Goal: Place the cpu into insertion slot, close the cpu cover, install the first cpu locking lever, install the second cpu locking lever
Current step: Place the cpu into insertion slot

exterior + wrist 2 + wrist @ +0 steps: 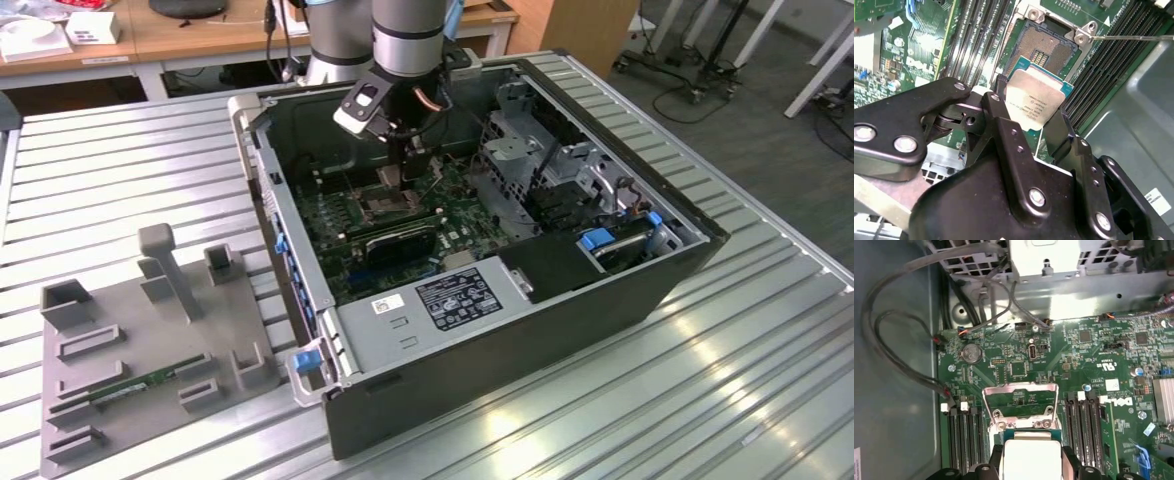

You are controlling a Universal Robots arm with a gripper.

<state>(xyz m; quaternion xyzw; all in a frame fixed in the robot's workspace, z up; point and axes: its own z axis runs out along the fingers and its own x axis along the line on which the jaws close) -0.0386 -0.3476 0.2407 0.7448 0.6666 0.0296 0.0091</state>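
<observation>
My gripper is shut on the cpu, a silver-faced square chip on a green backing, pinched by its edges between two black fingers. It hangs tilted just above the insertion slot, whose dark pin field lies open inside a silver rim. In the first wrist view the cpu sits below the raised cpu cover, a silver frame standing open. A thin metal locking lever sticks out beside the slot. In the exterior view the gripper reaches down into the case over the slot.
Black memory slots flank the socket on both sides. Grey cables loop along the case wall. The open computer case holds a power supply and a drive cage. A grey fixture board lies at the exterior view's left.
</observation>
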